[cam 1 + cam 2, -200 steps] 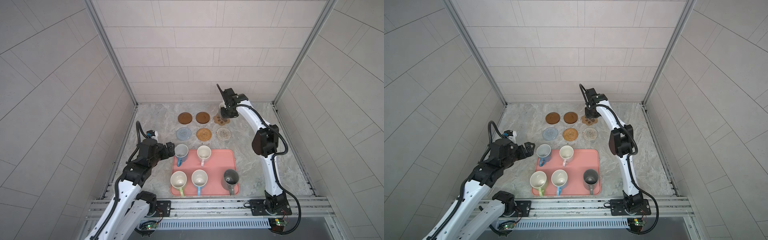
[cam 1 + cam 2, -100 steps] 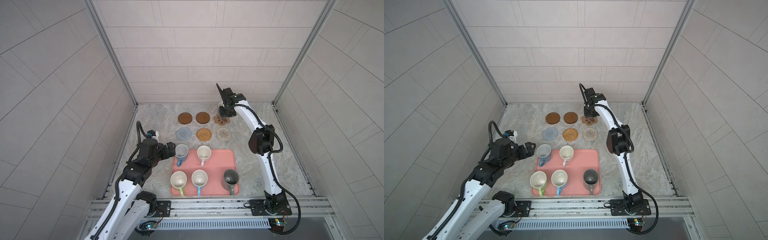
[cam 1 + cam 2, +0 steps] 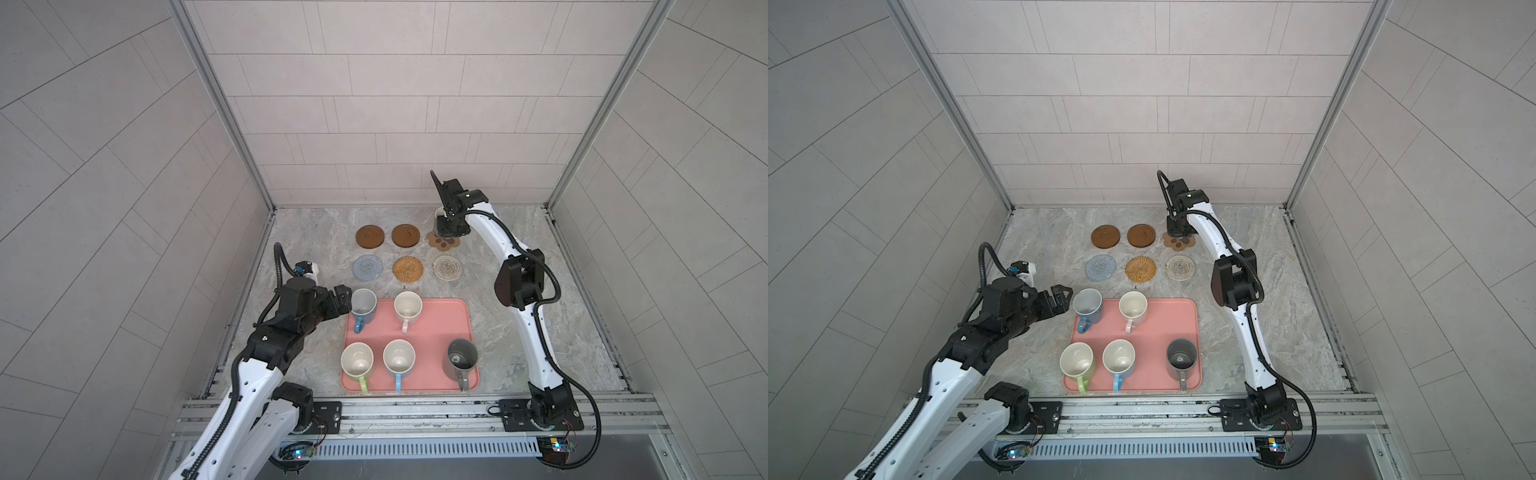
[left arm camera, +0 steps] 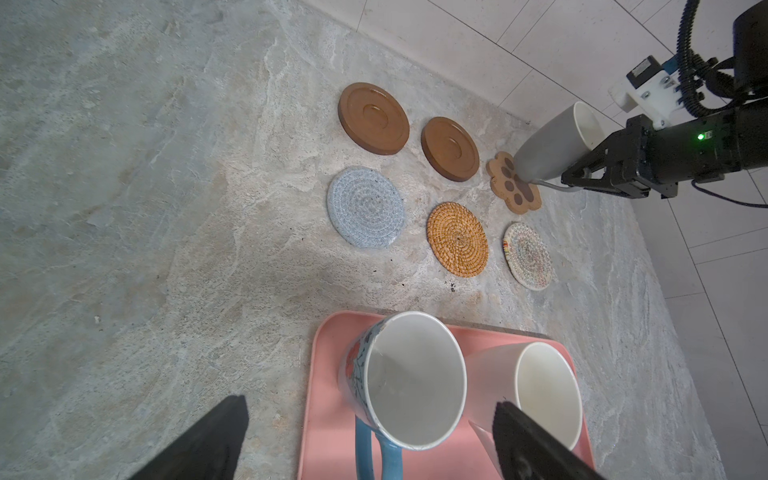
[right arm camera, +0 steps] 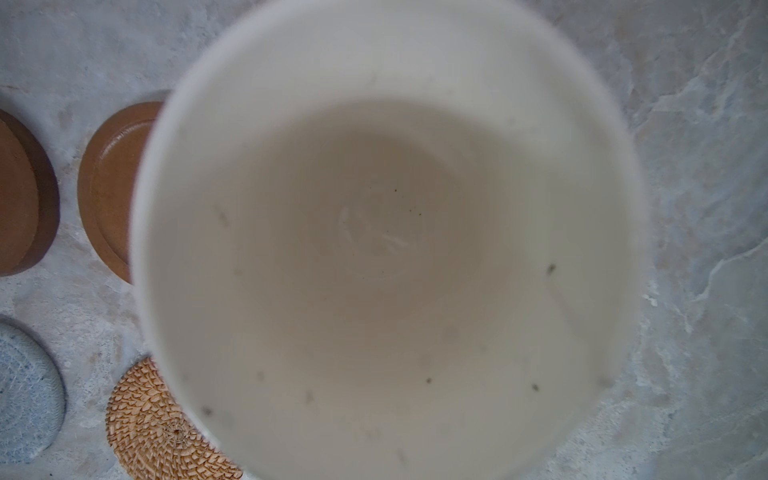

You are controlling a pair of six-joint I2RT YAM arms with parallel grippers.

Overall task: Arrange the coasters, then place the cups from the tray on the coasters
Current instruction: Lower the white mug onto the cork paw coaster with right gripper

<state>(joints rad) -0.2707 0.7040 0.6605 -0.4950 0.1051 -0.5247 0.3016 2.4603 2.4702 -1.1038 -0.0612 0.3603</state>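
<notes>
- Left wrist view: the left fingers (image 4: 199,440) stand wide apart and hold nothing. The blue mug (image 4: 405,382) on the far left corner of the tray (image 4: 328,415) lies ahead between their tips, and no contact shows.
- In both top views those fingers sit just off the tray's left rim, beside the blue mug.
- 5 mugs stand upright on the tray, every handle turned to its near rim.
- Along the tray's far rim are the blue mug and the pale pink mug (image 3: 408,307).
- Along its near rim are the yellow-green mug (image 3: 356,359), the light blue mug (image 3: 399,357) and, in the near right corner, the dark grey mug (image 3: 461,359).
- Well beyond the tray's far right corner, the right fingers (image 4: 586,172) are closed on the handle of the grey mug (image 4: 552,141).
- That mug's base is at the paw coaster (image 4: 515,189); whether it touches cannot be told.
- Its blurred cream inside fills the right wrist view.
- 6 coasters lie flat on the worktop (image 3: 316,249) beyond the tray's far rim, in 2 rows of 3.
- The row nearer the tray, from left to right: grey-blue crochet coaster (image 3: 367,267), rattan coaster (image 3: 408,269), beige woven coaster (image 3: 447,267).
- The row farther from the tray: left wooden disc (image 3: 370,237), middle wooden disc (image 3: 406,235), then the paw coaster.
</notes>
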